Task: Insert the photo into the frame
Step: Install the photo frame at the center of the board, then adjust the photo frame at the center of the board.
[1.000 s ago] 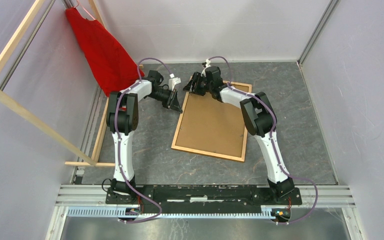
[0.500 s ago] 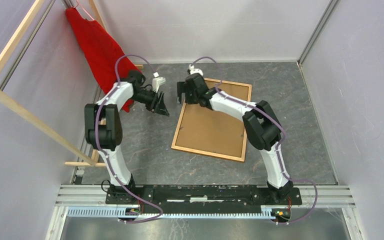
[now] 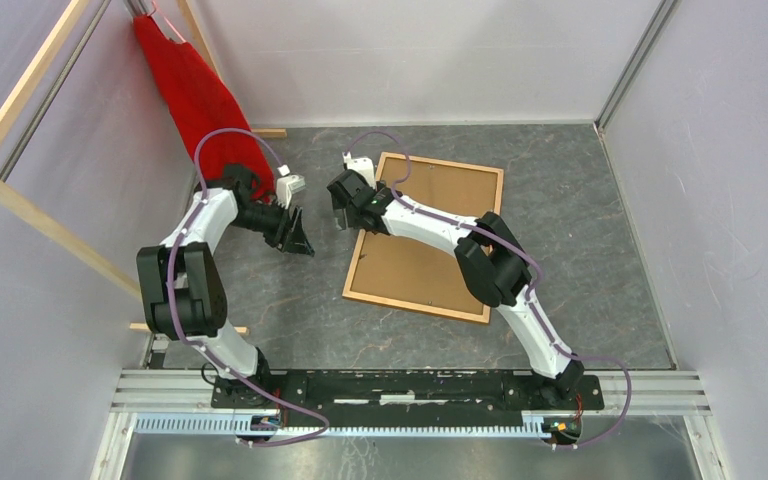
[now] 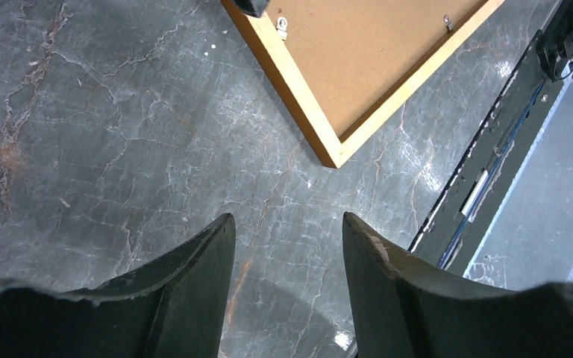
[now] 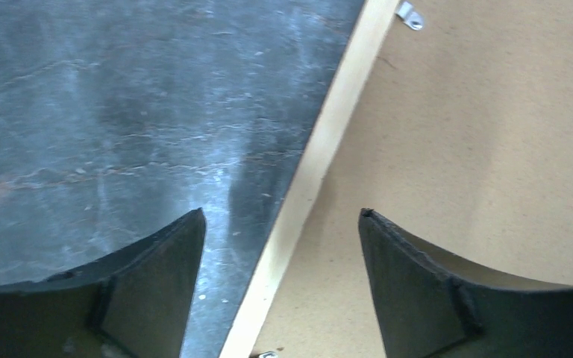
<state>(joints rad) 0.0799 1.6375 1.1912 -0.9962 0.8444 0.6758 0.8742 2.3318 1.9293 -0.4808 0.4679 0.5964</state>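
Observation:
The frame (image 3: 430,240) lies face down on the grey floor, its plain brown board back up and its thin orange-brown rim around it. The photo is not in view. My right gripper (image 3: 341,212) is open and empty, low over the frame's left rail (image 5: 310,186), one finger over the floor and one over the board. My left gripper (image 3: 298,243) is open and empty over bare floor, left of the frame. The frame's near corner (image 4: 333,153) shows in the left wrist view.
A red cloth (image 3: 200,95) hangs at the back left from a pale wooden rack (image 3: 50,225). Small metal clips (image 5: 410,15) sit along the frame's back. The black base rail (image 3: 400,385) runs along the near edge. Grey walls close in the sides and back.
Both arms have swung left and toward the near side. The right gripper moved from the frame's far edge to its left rail. The left gripper moved away from the frame over the floor.

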